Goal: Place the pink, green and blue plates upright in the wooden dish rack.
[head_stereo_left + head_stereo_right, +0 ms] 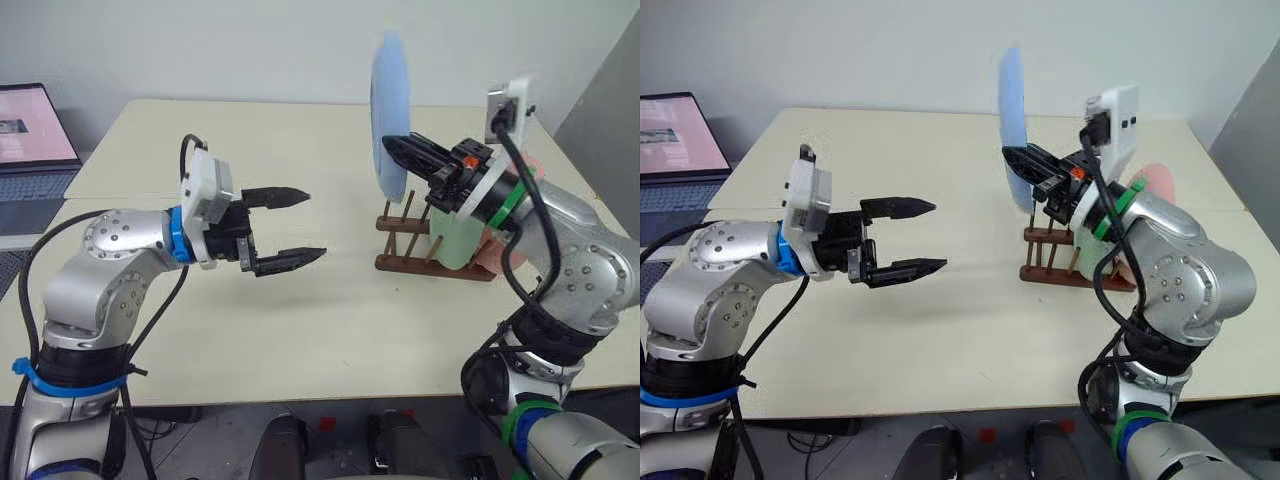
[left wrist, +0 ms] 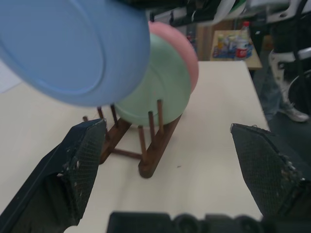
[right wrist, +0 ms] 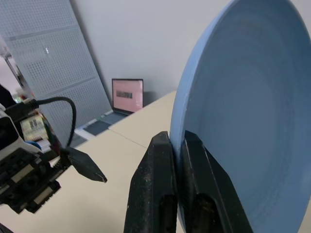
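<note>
I am holding the blue plate upright above the wooden dish rack, right jaws pinching its rim. The green plate and pink plate are standing slotted. My left gripper is hovering apart, jaws spread. Next: lowering blue into a free left slot.

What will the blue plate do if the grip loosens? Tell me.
Probably rigid: the blue plate keeps its shape though the right claw pinches only its rim. Held upright above the wooden dish rack, it would likely pivot or slip. Its round edge could roll.
</note>
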You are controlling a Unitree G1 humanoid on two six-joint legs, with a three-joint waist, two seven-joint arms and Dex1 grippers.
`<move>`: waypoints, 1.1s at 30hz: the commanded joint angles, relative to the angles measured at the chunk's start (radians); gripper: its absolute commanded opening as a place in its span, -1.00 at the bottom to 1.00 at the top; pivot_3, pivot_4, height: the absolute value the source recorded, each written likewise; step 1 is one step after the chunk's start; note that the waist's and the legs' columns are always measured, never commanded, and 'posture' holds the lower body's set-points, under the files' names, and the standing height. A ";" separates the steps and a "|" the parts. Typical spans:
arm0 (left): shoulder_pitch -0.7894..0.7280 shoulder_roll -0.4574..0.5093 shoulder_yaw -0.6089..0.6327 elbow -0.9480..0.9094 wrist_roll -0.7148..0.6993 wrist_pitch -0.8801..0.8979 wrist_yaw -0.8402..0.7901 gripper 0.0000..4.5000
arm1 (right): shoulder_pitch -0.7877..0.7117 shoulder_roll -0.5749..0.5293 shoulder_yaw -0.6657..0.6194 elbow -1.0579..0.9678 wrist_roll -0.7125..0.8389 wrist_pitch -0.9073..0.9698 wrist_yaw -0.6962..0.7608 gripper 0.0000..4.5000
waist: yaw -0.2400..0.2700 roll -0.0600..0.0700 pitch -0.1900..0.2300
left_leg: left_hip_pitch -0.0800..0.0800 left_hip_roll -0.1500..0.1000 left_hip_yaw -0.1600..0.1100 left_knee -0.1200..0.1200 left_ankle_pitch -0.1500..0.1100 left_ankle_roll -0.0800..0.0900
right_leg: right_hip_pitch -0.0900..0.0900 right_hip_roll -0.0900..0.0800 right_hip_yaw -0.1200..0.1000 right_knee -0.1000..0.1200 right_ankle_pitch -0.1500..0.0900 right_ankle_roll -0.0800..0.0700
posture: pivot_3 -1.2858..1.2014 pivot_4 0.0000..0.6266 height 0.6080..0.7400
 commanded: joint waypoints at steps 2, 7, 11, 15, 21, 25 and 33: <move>-0.036 0.028 0.056 -0.006 -0.083 0.024 -0.052 0.99 | -0.005 0.024 -0.092 -0.067 0.073 0.074 -0.075 -1.00 | -0.001 0.000 0.000 | 0.000 0.000 0.000 0.000 0.000 0.000 | 0.000 0.000 0.000 0.000 0.000 0.000 | 0.03 -0.52 1.00; -0.062 0.062 0.052 0.029 -0.079 0.041 -0.083 0.99 | 0.060 0.004 -0.088 -0.081 0.108 0.071 -0.113 -1.00 | -0.002 0.001 0.000 | -0.001 -0.001 0.000 0.000 0.000 0.000 | 0.000 0.000 0.000 -0.002 0.000 0.001 | 0.03 -0.52 1.00; -0.052 0.070 0.042 0.033 -0.067 0.029 -0.094 0.99 | 0.102 0.012 -0.086 -0.081 0.136 0.061 -0.146 -1.00 | -0.004 0.001 0.001 | -0.001 -0.001 0.000 0.000 0.000 0.000 | 0.000 0.000 0.000 -0.002 0.000 0.001 | 0.03 -0.52 1.00; -0.041 0.070 0.040 0.020 -0.065 0.042 -0.093 0.99 | 0.126 0.031 -0.101 -0.080 0.169 0.060 -0.182 -1.00 | -0.005 0.001 0.001 | -0.001 0.000 0.000 0.000 0.000 0.000 | 0.000 0.000 0.000 -0.002 -0.001 0.001 | 0.03 -0.52 1.00; -0.032 0.063 0.031 0.010 -0.055 0.040 -0.088 0.99 | 0.136 0.036 -0.102 -0.040 0.175 0.065 -0.255 -1.00 | -0.008 0.001 0.001 | -0.001 0.000 -0.001 -0.001 0.000 0.000 | 0.000 0.000 0.000 -0.002 -0.001 0.001 | 0.03 -0.52 1.00; -0.029 0.059 0.021 0.011 -0.040 0.031 -0.088 1.00 | 0.135 0.027 -0.093 -0.018 0.170 0.056 -0.302 -0.76 | -0.010 0.001 0.001 | -0.001 0.000 -0.001 0.000 0.000 0.000 | 0.000 0.000 0.000 -0.002 -0.002 0.000 | 0.03 -0.52 1.00; -0.025 0.058 0.007 0.015 -0.013 0.017 -0.091 1.00 | 0.082 -0.076 -0.044 -0.033 0.192 0.010 -0.314 0.46 | -0.012 0.002 0.001 | -0.001 0.000 -0.001 -0.001 0.000 0.000 | -0.001 0.000 0.001 -0.002 -0.002 0.000 | 0.03 -0.52 1.00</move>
